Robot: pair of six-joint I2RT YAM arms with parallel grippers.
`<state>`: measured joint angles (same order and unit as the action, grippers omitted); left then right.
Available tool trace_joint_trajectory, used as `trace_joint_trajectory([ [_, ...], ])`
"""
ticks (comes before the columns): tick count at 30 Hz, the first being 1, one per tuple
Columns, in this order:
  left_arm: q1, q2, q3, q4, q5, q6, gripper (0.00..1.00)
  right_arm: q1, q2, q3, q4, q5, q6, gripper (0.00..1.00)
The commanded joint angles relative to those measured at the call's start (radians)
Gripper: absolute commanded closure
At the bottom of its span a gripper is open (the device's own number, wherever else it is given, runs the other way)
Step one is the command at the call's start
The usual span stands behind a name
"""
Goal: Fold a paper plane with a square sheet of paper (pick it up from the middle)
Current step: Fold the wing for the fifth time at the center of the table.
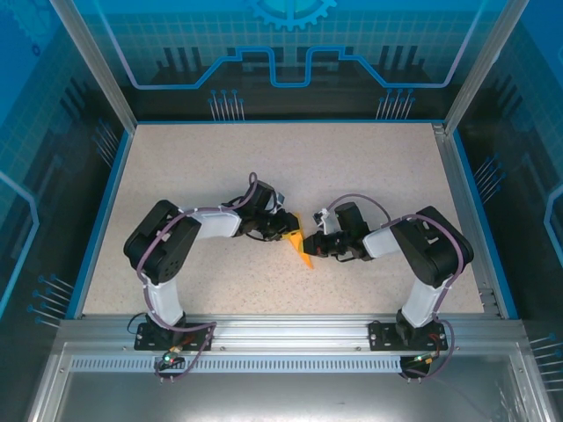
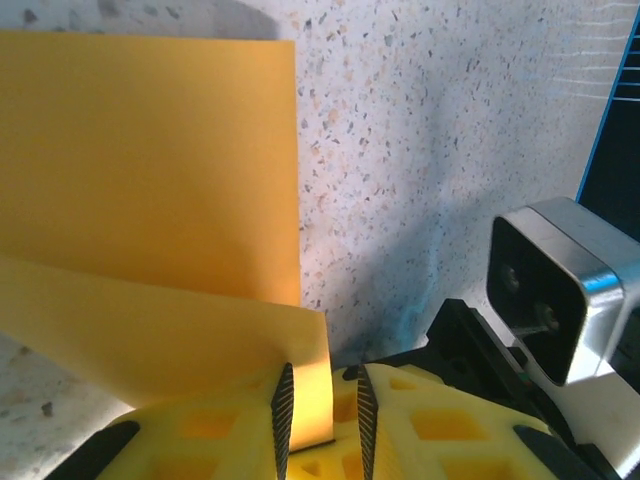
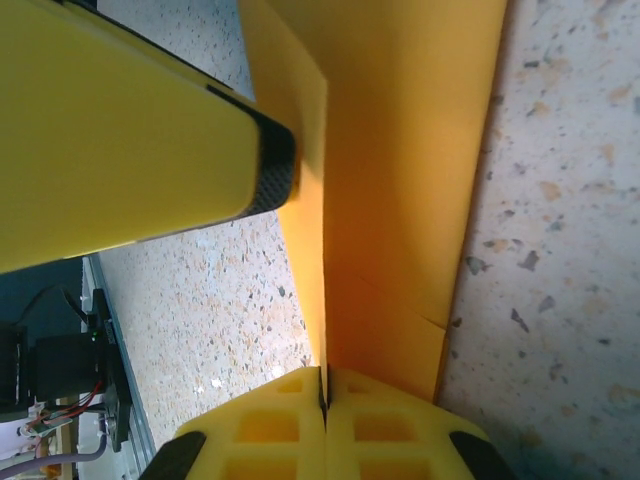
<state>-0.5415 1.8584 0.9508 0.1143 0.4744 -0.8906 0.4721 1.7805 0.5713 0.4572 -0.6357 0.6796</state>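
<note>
**Two arms meet over an orange fold at mid-table**

From overhead, a thin, bright-orange sheet of paper, creased into a narrow shape, sits just toward 6 o'clock from the middle of a speckled, stone-look tabletop edged in blue. The black-and-white left arm reaches in from 9 o'clock and the right arm from 3 o'clock. Their tips come close together at the paper. Blue wall panels printed with circuit lines and a gear motif close the far side at 12 o'clock.

In the left wrist view, the left gripper sits at 6 o'clock. Its moulded yellow plastic fingers are recessed in square pockets and faced with black woven-texture pads. The pads stand narrowly parted around a raised, curling flap of the sheet. The flap lies against one pad, with a dark sliver beside the other, and whether they truly bite cannot be told. Toward 11 o'clock a flat matte panel of the paper with a crisp straight edge rests on the table. A silver-cased camera block with a dark face stands at 4 o'clock.

In the right wrist view, the right gripper at 6 o'clock has its yellow fingers pressed flat together, nipping the paper's upright crease, which runs toward 12 o'clock. At 10 o'clock a rounded yellow finger of the left gripper touches the paper's face with its black tip.
</note>
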Motion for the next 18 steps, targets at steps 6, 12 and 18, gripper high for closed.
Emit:
trace_joint_trajectory([
  [6,-0.006,0.089,0.03,-0.021,-0.016,0.016,0.74,0.021,0.035,0.001,-0.181,0.171,-0.037,0.93],
  [12,-0.005,0.105,0.02,-0.062,-0.038,0.034,0.75,0.058,-0.036,0.056,-0.33,0.211,-0.066,0.88],
  [18,-0.006,0.102,0.0,-0.064,-0.041,0.038,0.77,0.063,-0.119,0.061,-0.399,0.214,-0.068,0.87],
])
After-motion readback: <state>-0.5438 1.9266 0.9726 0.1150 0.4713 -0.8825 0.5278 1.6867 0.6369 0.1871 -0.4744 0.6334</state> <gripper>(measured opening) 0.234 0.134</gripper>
